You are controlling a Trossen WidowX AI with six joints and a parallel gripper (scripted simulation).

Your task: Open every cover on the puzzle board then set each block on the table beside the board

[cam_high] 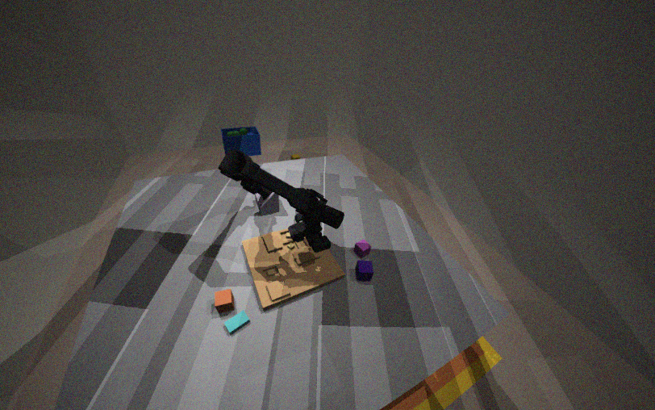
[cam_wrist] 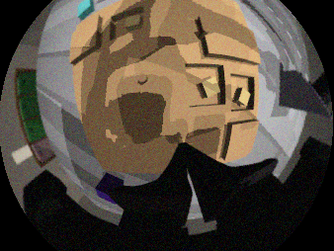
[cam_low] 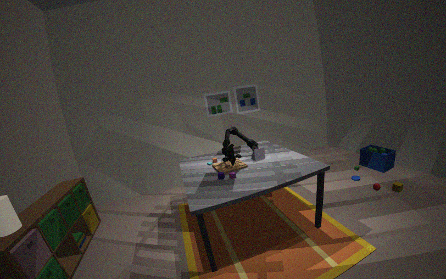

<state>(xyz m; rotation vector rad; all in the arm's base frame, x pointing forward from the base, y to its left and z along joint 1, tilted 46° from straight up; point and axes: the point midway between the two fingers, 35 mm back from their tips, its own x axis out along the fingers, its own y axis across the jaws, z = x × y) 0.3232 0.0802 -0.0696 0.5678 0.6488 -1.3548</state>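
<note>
The flat tan wooden puzzle board (cam_high: 309,278) lies mid-table with four blocks already off it: an orange cube (cam_high: 223,299) and a cyan slab (cam_high: 236,321) on one side, a magenta cube (cam_high: 362,248) and a purple cube (cam_high: 365,269) on the other. My black parallel-jaw gripper (cam_high: 316,240) hangs over the board's far edge, fingers pinched together on nothing. I worry that a low retreat could clip a cover (cam_wrist: 219,90) and nudge it toward closing, or shove the board against the purple cube.
</note>
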